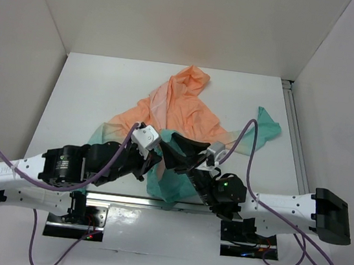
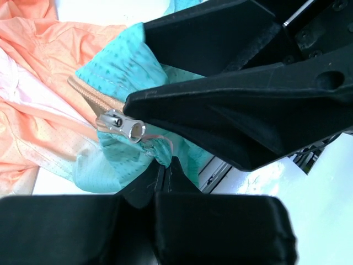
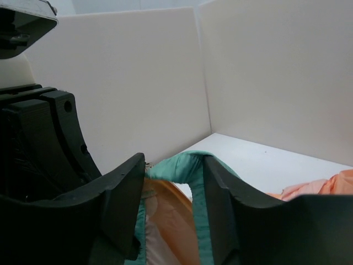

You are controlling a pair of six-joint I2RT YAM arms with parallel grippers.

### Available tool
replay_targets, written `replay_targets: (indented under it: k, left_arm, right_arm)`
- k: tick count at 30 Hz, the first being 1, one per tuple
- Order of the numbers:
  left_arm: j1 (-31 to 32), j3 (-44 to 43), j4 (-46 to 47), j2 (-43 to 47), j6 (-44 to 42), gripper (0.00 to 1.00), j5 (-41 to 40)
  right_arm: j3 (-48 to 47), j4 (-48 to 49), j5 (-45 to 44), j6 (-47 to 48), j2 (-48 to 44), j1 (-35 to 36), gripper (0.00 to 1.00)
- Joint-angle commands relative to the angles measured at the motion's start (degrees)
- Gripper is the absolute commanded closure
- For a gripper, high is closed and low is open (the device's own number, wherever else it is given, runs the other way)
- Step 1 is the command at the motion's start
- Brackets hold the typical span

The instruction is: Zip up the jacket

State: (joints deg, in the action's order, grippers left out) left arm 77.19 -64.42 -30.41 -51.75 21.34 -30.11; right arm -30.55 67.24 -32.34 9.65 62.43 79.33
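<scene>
Lying crumpled at the middle of the tabletop (image 1: 91, 88), the jacket (image 1: 180, 107) points its peach hood at the far edge and its teal hem at the near edge. The left gripper (image 2: 146, 134) is pinched tight on the hem just beside the silver zipper slider (image 2: 120, 124). The right gripper (image 3: 174, 165) stands partly spread, a fold of hem arching between its fingers.
</scene>
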Motion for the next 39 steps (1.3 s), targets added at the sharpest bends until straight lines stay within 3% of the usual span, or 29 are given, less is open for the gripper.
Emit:
replay_targets:
  k: [1,11,21,26,29,31,39]
  left_arm:
    - [0.24,-1.32,2.99,1.21,-1.57,1.00,0.93]
    - [0.24,-0.18,2.56,2.35,-2.10,1.00,0.93]
    - [0.24,-0.18,-2.19,5.69,-0.43,1.00,1.98]
    - [0.24,-0.18,-3.50,7.01,-0.43,1.00,3.13]
    - [0.24,-0.18,-3.51,7.54,-0.43,1.00,3.13]
    - [0.24,-0.18,-3.51,7.02,-0.43,1.00,3.13]
    - [0.24,-1.23,-4.04,4.90,0.10,1.00,3.13]
  right_arm:
    - [-2.68,2.01,-0.09,-0.16,-0.65,-0.14,0.45]
    - [-0.83,2.54,-0.62,-0.16,-4.68,-0.14,0.41]
    - [-2.33,-11.95,0.61,-0.77,-14.44,-0.14,0.43]
    - [-11.70,-36.31,-1.50,-6.03,-14.97,-0.14,0.48]
    - [-17.07,-48.99,-1.50,-11.49,-13.66,-0.14,0.60]
    - [-19.54,-52.55,-2.89,-15.61,-12.87,-0.14,0.65]
    - [-29.48,-72.76,-1.59,-23.70,-8.47,-0.14,0.65]
